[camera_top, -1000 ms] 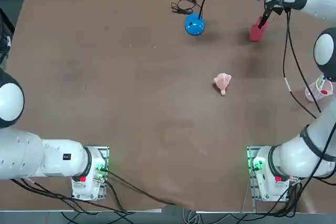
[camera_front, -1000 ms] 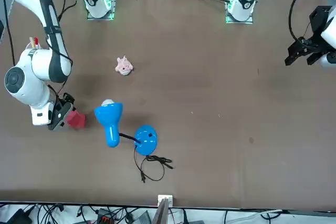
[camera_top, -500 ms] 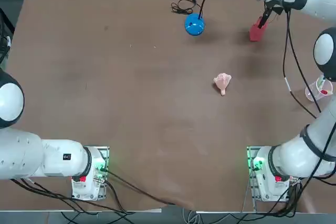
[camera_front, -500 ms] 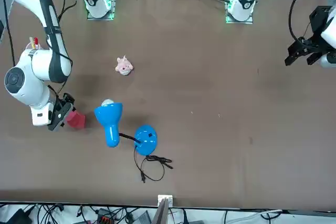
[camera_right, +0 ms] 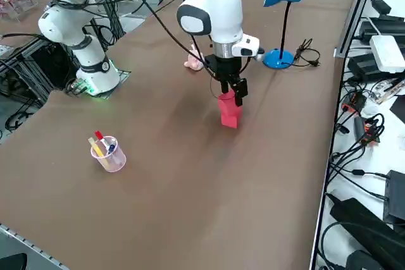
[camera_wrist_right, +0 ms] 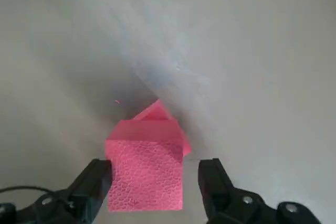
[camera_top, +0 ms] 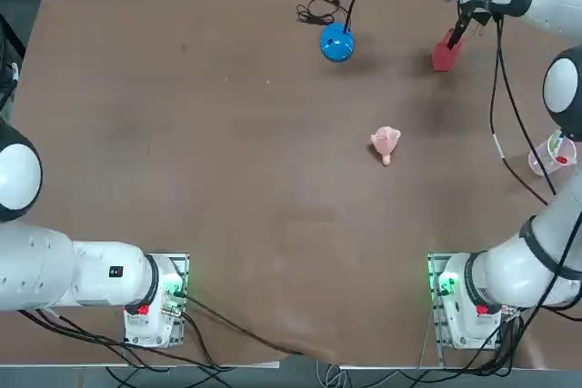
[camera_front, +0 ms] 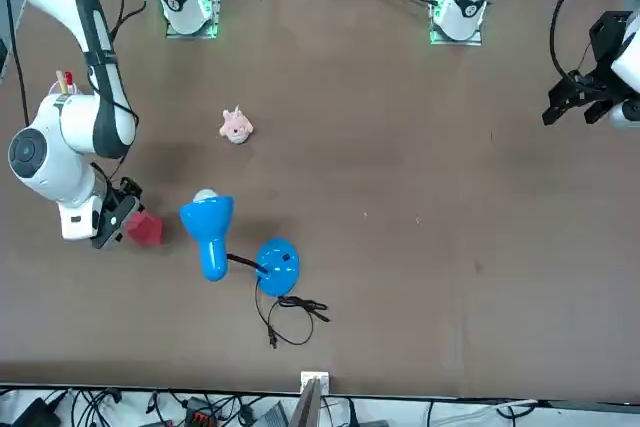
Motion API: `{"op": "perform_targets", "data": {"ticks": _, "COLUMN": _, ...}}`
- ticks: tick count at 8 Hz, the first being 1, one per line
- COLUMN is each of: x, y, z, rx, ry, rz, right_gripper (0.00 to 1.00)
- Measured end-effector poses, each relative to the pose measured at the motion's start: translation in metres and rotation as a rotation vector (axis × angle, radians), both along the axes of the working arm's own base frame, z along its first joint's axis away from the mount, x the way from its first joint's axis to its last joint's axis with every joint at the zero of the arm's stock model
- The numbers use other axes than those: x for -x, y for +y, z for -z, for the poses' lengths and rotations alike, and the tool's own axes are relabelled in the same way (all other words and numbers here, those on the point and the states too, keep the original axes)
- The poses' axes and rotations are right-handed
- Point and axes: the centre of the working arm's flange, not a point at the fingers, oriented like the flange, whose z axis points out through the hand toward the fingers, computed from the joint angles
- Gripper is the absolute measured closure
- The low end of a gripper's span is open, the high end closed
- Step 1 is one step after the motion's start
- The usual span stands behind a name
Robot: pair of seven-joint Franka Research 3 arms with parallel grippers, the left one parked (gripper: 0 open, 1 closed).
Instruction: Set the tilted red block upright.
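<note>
Nothing has moved since the earlier frames: the right arm, the red block and all other items hold the same positions.

The right gripper [camera_wrist_right: 152, 182] hangs directly over the red block [camera_wrist_right: 145, 169] at the far right part of the desk [camera_top: 227, 179], pointing down. The jaws stand wide, one finger on each side of the block's top, with a visible gap on at least one side; nothing is gripped. The wrist view places the block squarely between the fingers [camera_wrist_right: 212, 179], so the line of closure crosses the block's narrow width.

The block's long axis runs roughly vertical. In the right side view the red block [camera_right: 229, 110] appears to stand nearly upright on the desk under the right gripper [camera_right: 231, 90]. Judged from this, little or no tilt remains to correct.

View differences:
- The wrist view shows the gaps between fingers and block, and a second red face below the top one, which may indicate slight lean or only perspective; this cannot be settled.
- The side view shows the block's height and its base on the desk, which the wrist view hides.
- The top view shows the red block [camera_top: 445, 54] well apart from the blue lamp [camera_top: 337, 43] and the pink toy [camera_top: 386, 143], so the surroundings are clear for any move.
- The front view hides part of the red block [camera_front: 145, 228] behind the right gripper [camera_front: 113, 219].
</note>
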Motion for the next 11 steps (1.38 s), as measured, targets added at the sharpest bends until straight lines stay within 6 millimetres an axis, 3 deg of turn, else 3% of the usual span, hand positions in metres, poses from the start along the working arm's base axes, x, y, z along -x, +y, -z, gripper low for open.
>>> {"op": "perform_targets", "data": {"ticks": 11, "x": -0.0003, "y": 0.0009, "z": -0.0021, "rx": -0.014, "ry": 0.041, "rz": 0.007, "right_gripper": 0.0}}
